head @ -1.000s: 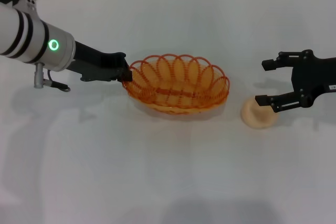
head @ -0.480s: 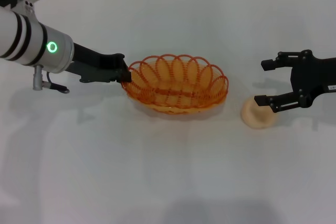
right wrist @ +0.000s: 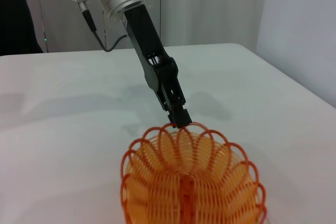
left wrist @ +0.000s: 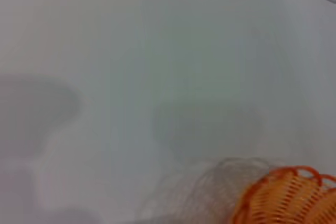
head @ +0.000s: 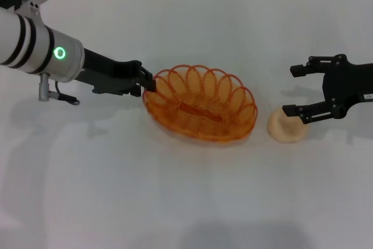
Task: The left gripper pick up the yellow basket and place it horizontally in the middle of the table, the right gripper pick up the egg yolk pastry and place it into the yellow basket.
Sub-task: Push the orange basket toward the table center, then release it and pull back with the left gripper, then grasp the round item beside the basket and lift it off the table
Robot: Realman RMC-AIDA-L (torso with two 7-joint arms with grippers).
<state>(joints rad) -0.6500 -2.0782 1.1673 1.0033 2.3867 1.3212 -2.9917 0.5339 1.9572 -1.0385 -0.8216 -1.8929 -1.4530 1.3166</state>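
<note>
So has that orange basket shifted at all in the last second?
Yes. The yellow basket has swung and slid toward the camera and slightly rightward, closing on the unmoved egg yolk pastry.

The yellow basket [head: 200, 104] looks like glossy, translucent orange plastic wire. The egg yolk pastry [head: 287, 126] is smooth, matt and pale. The counter [head: 186, 202] is plain matt white.

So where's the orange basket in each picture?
Head view: the yellow basket sits mid-table, between the two arms.
Left wrist view: only a bit of its rim shows, in the bottom right corner.
Right wrist view: it fills the bottom middle.
Shared landmark: the left gripper, jaws just opening at the rim.
</note>
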